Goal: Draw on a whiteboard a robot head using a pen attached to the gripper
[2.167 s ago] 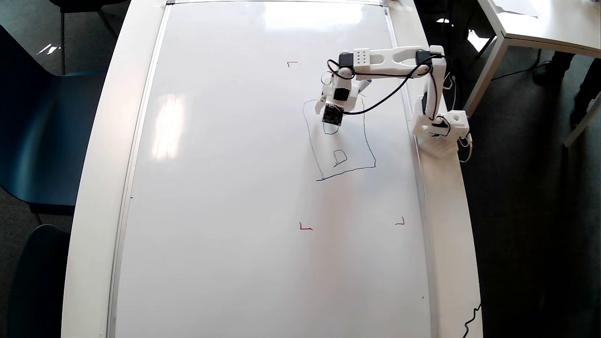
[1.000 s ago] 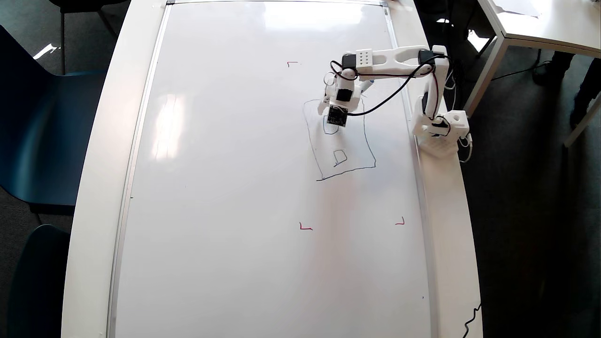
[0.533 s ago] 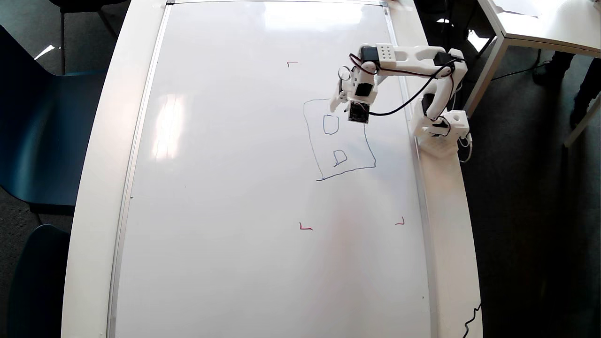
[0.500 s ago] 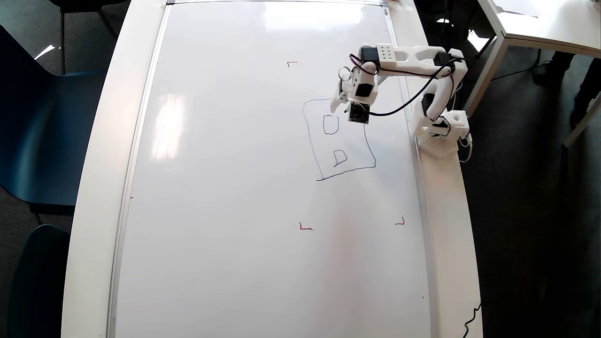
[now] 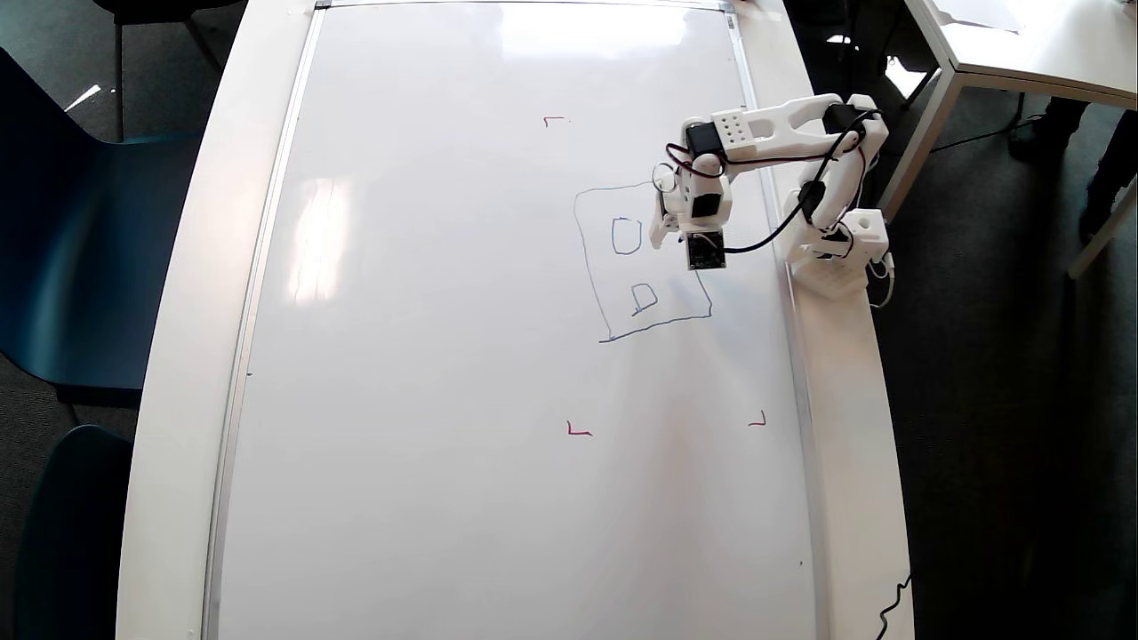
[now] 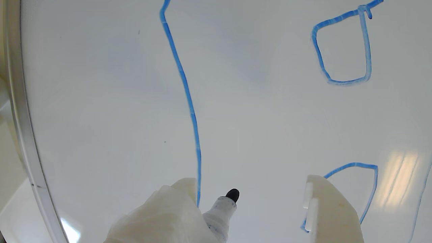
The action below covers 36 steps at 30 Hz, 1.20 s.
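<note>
Glossy white whiteboard [image 5: 444, 356], thin silver frame. Robot head [image 5: 642, 262]: thin blue tilted rectangle enclosing two rounded squares, on the board's right portion in the overhead view. White plastic gripper [image 6: 249, 189] jaws partly open; pen [image 6: 221, 212], dark-tipped, fixed beside one finger.

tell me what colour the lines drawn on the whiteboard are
Blue. The drawn lines show best in the wrist view, on the whiteboard.

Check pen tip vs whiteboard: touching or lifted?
Cannot tell. The wrist view shows the pen tip right over the whiteboard, inside the blue outline, but no clear gap or contact. In the overhead view the gripper hides the tip.
</note>
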Available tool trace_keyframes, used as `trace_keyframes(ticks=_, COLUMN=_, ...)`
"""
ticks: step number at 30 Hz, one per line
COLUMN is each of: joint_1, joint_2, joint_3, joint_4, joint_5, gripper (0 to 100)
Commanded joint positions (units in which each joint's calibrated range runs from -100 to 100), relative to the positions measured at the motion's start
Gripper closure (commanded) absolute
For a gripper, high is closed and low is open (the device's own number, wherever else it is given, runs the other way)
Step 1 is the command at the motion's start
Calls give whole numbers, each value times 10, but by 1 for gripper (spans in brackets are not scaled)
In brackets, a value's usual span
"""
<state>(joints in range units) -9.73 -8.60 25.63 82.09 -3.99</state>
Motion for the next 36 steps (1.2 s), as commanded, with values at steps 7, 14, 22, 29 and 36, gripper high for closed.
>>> trace_keyframes(ticks=7, joint_1=-22, joint_2=17, joint_3=-3, joint_4=-15, joint_5=11, gripper=79)
trace_keyframes(ticks=14, joint_1=-21, joint_2=50, joint_3=-14, joint_4=-33, joint_5=19, gripper=79)
trace_keyframes(ticks=22, joint_1=-22, joint_2=86, joint_3=-55, joint_4=-51, joint_5=23, gripper=79)
trace_keyframes(ticks=29, joint_1=-36, joint_2=108, joint_3=-82, joint_4=-51, joint_5=20, gripper=79)
trace_keyframes(ticks=36, joint_1=-47, joint_2=118, joint_3=-77, joint_4=-62, joint_5=18, gripper=79)
